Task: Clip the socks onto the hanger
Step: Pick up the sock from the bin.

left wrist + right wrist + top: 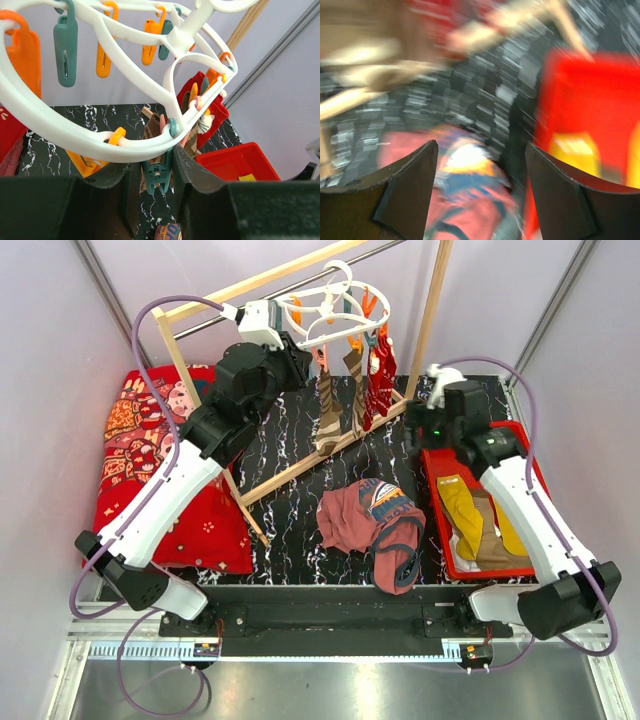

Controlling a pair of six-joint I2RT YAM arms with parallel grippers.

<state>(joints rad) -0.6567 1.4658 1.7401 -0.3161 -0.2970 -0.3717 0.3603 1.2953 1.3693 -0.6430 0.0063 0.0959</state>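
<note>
Over the table (300, 495), the hanger (330, 318) hangs on the wooden rack (250, 285) with a few socks (345, 400) clipped on. More lie in the red tray (432, 480). The left tool (156, 172) looks clamped on a teal peg (159, 176). If it slips, the peg could snap closed with no sock in it, or the hanger could swing. The right tool (480, 150) stands apart and empty, and its view is badly blurred.

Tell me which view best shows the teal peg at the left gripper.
Left wrist: the teal peg hangs close inside the left gripper, under the hanger ring. Top external leaves it too small to tell; right wrist is blurred, no peg.
</note>
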